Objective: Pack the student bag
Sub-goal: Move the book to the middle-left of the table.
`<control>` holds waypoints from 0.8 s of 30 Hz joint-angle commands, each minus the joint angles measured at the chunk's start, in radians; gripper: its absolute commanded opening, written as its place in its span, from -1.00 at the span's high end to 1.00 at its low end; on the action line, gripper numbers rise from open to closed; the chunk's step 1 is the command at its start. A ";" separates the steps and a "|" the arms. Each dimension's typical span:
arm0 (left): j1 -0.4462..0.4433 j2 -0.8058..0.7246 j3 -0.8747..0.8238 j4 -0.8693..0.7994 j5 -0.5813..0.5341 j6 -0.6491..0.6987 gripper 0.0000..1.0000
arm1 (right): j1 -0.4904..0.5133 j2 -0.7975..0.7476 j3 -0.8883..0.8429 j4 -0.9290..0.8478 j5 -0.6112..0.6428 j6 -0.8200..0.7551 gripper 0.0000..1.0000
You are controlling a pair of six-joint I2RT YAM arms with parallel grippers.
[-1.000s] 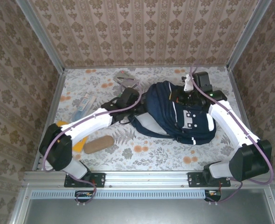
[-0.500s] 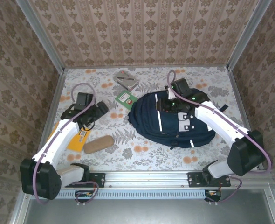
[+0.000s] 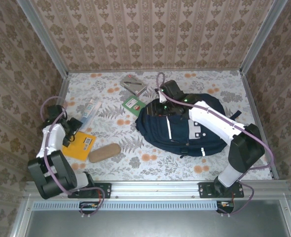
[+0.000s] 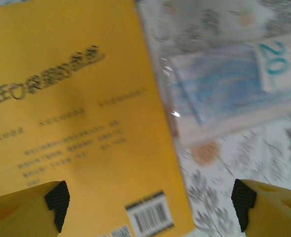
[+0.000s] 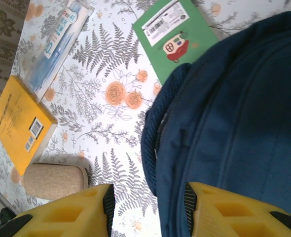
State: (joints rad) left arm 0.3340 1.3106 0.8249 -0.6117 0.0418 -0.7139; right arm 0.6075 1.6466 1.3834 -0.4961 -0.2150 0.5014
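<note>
Your right gripper (image 5: 148, 196) hung over left edge of bag (image 5: 234, 123). Jaws apart, holding nothing. Bag lay right under it and off to its right, long way running across table away from gripper. Green book (image 5: 177, 39) touched bag's edge ahead of fingers. Right arm stretched out over bag, so it was nearer arm. Your left gripper (image 4: 150, 200) hung low over yellow book (image 4: 71, 113). Jaws wide, empty. Packet (image 4: 224, 89) just beside book. Left arm folded back, bag well apart. Book probably goes to bag next.

Navy student bag (image 3: 155, 129), yellow book (image 3: 79, 145), green booklet (image 3: 132, 103), floral-patterned table (image 3: 128, 163).
</note>
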 commanded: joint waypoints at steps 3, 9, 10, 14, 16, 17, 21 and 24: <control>0.043 0.083 -0.012 0.083 0.014 -0.043 -0.74 | 0.021 0.049 0.063 0.005 -0.020 0.011 0.11; -0.049 0.189 -0.005 0.154 0.013 -0.046 -0.74 | 0.025 0.082 0.084 0.008 -0.039 0.016 0.11; -0.073 0.216 0.004 0.161 0.016 -0.042 -0.74 | 0.026 0.085 0.088 0.007 -0.042 0.017 0.11; -0.169 0.302 0.018 0.192 0.032 -0.042 -0.73 | 0.026 0.088 0.094 0.003 -0.042 0.014 0.11; -0.214 0.322 0.014 0.218 0.043 -0.048 -0.72 | 0.026 0.084 0.094 0.000 -0.040 0.012 0.11; -0.237 0.334 0.013 0.233 0.052 -0.051 -0.72 | 0.026 0.084 0.092 -0.001 -0.039 0.012 0.11; -0.337 0.382 0.046 0.271 0.102 -0.036 -0.71 | 0.026 0.081 0.084 0.002 -0.039 0.015 0.11; -0.414 0.411 0.083 0.274 0.109 -0.023 -0.70 | 0.029 0.084 0.081 0.011 -0.044 0.023 0.11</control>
State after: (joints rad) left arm -0.0166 1.6444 0.9264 -0.3206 0.0105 -0.7391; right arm 0.6285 1.7241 1.4460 -0.4961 -0.2405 0.5053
